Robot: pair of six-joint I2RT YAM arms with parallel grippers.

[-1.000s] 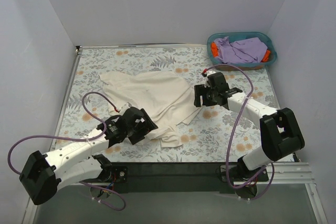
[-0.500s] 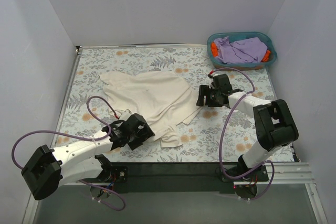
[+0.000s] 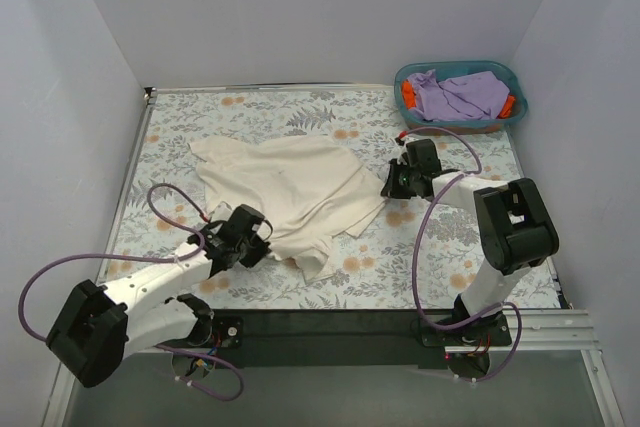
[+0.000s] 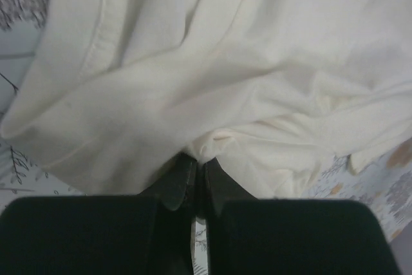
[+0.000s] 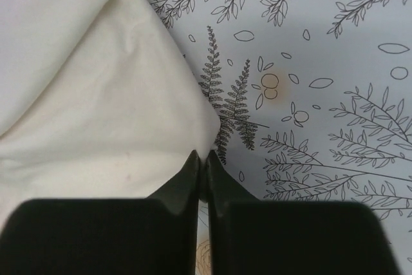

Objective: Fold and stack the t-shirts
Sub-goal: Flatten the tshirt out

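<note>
Cream t-shirt pinched by left gripper and right gripper, both closed.

Plain pale walls close in three sides of the table before me, its top a leaf-and-blossom print (grey fronds, small orange flowers) under even light, with a black strip along the near edge and a ribbed metal rail at its right end.
</note>
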